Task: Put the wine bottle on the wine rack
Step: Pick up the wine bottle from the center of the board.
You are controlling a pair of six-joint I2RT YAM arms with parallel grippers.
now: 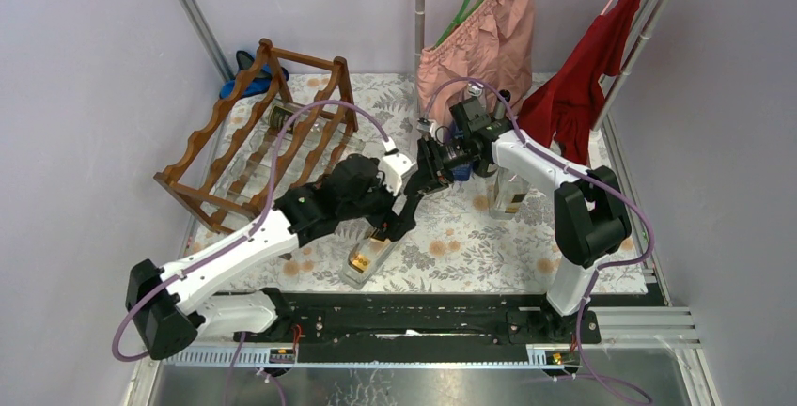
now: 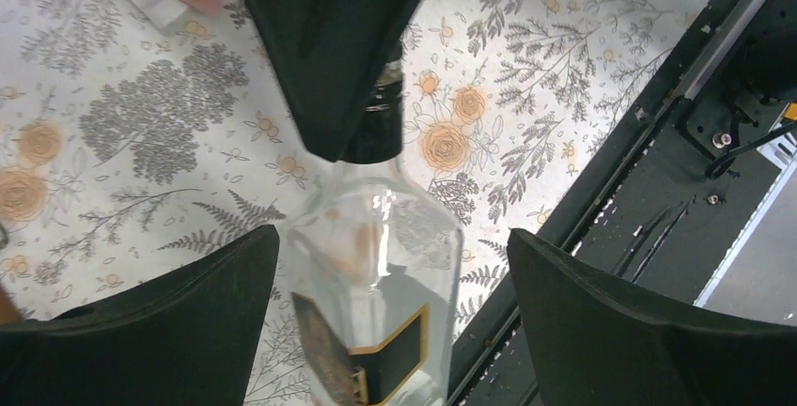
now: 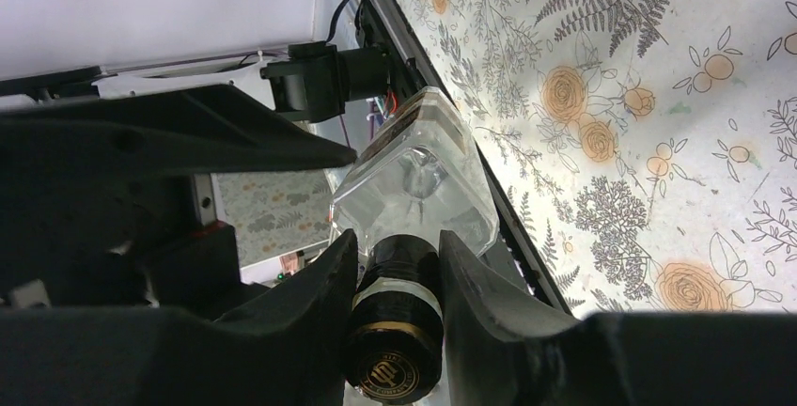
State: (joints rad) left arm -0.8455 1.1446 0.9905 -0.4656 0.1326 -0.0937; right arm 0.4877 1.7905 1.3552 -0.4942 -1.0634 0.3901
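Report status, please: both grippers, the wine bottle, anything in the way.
Right gripper shut on wine bottle neck. Left gripper open, astride its body. Left arm lies between wine bottle and wine rack.

You are looking at a robotics lab cell, not a home. The left arm (image 1: pixel 235 251) and right arm (image 1: pixel 540 163) are bolted to a black rail (image 1: pixel 414 317) on aluminium framing (image 1: pixel 658 323). Plain lilac walls (image 1: pixel 85 96) box in a table under a floral cloth (image 1: pixel 470 246). Household props stand around: a wooden wine rack (image 1: pixel 254 133), a pink garment (image 1: pixel 479 35) and a red garment (image 1: pixel 583 77) on hangers.
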